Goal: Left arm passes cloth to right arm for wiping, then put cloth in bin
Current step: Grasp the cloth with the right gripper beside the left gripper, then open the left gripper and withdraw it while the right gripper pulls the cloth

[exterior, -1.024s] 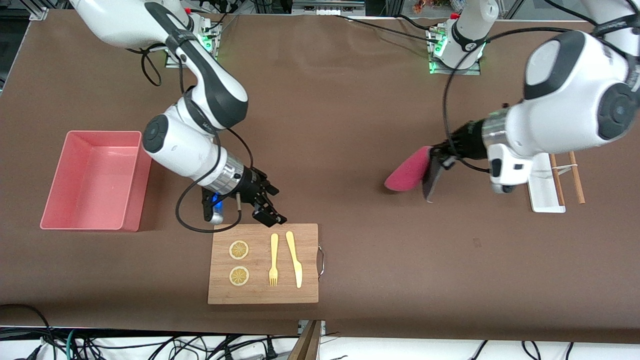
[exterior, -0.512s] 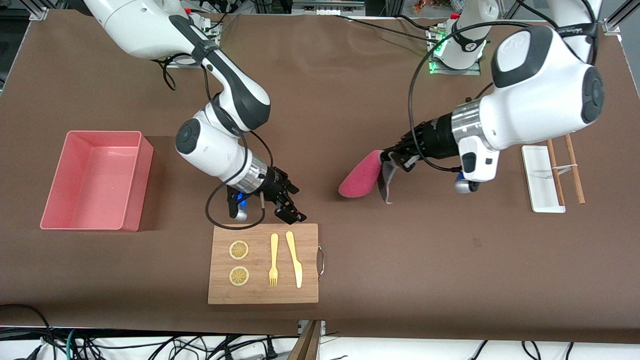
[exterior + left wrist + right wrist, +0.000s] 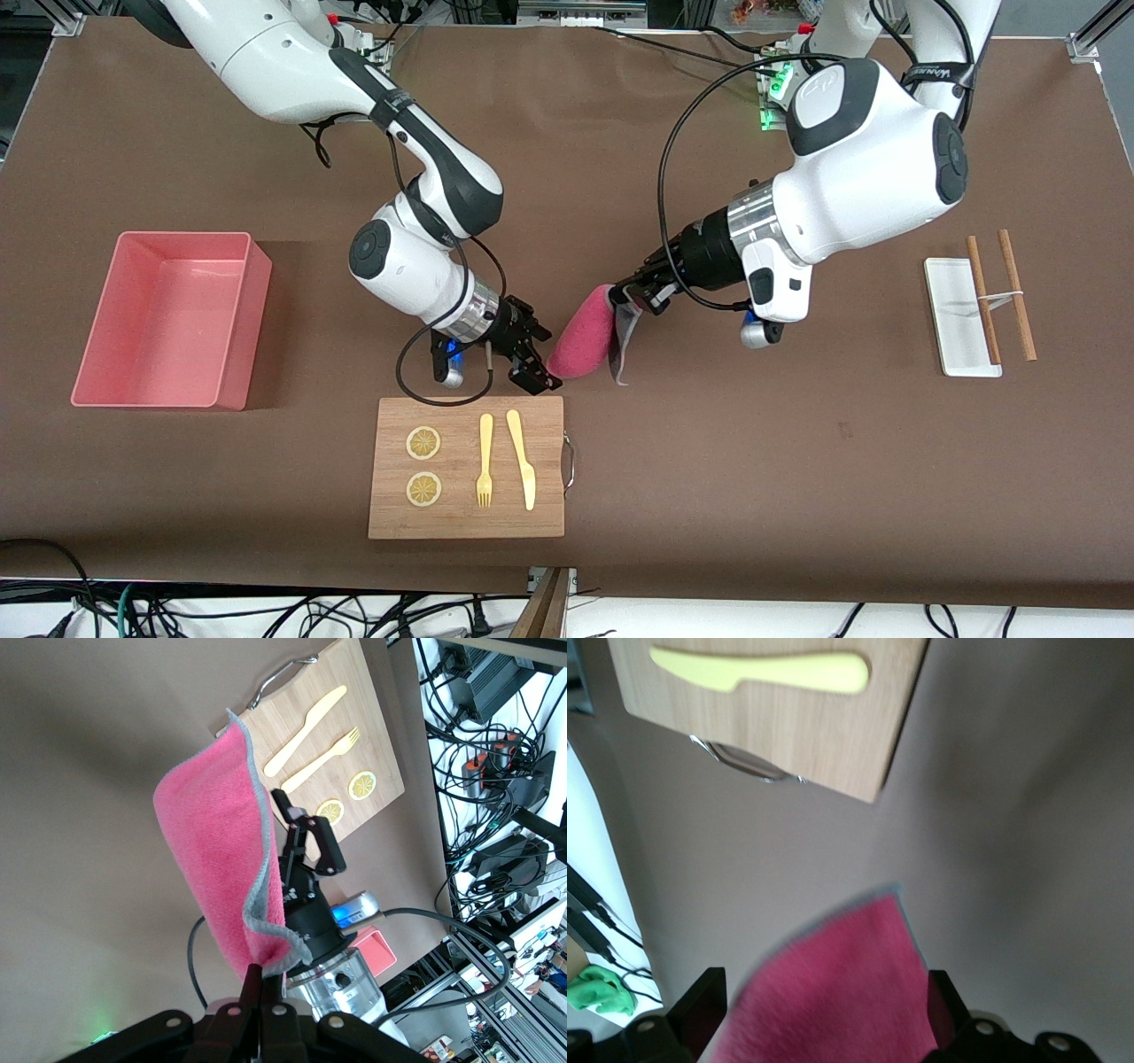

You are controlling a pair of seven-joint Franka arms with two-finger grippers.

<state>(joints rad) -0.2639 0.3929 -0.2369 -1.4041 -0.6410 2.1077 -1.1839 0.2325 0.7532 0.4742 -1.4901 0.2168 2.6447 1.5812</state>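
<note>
My left gripper [image 3: 631, 299] is shut on one edge of the cloth [image 3: 580, 344] and holds it up over the table beside the wooden board [image 3: 461, 518]. The cloth hangs magenta-pink with a grey rim. In the left wrist view the cloth [image 3: 217, 859] hangs from my left gripper [image 3: 263, 973]. My right gripper [image 3: 534, 361] is open at the cloth's free end. In the right wrist view the cloth [image 3: 842, 992] lies between the open fingers of my right gripper [image 3: 822, 1005], not gripped. The salmon-pink bin [image 3: 252, 310] stands at the right arm's end of the table.
The board carries a yellow fork [image 3: 485, 459], a yellow knife [image 3: 523, 456] and two lemon slices [image 3: 423, 443]; its far edge lies just under my right gripper. A white tray [image 3: 952, 306] with two wooden sticks [image 3: 1015, 292] lies at the left arm's end.
The left arm has carried the cloth from the tray's side toward the board. The right gripper has moved toward it, and the cloth's free end now sits between its open fingers.
</note>
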